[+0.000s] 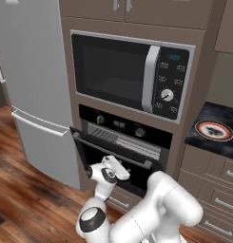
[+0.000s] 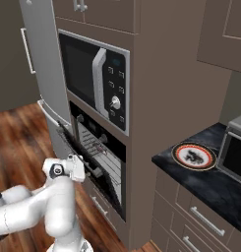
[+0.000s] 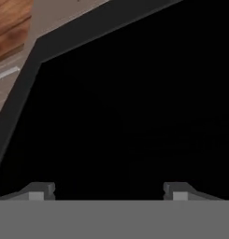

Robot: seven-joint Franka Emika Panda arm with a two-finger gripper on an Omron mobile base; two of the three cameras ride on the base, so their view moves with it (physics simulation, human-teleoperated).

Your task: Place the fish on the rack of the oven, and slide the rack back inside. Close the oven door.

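Observation:
The oven [image 1: 121,124] has its black door [image 1: 95,156] tipped partly open, with the silver bar handle [image 1: 113,150] leaning out. Behind the gap lies the silver wire rack [image 1: 119,139] [image 2: 95,143]. My gripper [image 1: 117,167] [image 2: 85,168] [image 3: 109,191] hangs close against the outside of the door, just below the handle. It is open, with nothing between its fingers. The door's black glass [image 3: 134,116] sits right in front of the fingertips [image 3: 41,190]. The fish lies on the rack, and the red-rimmed plate [image 1: 198,129] [image 2: 176,153] is on the counter to the right.
A microwave [image 1: 132,73] sits above the oven and a grey fridge [image 1: 32,85] stands to its left. The dark counter [image 1: 203,141] holds a toaster oven [image 2: 237,147] past the plate. Drawers [image 1: 222,199] lie below the counter, above a wooden floor [image 1: 23,190].

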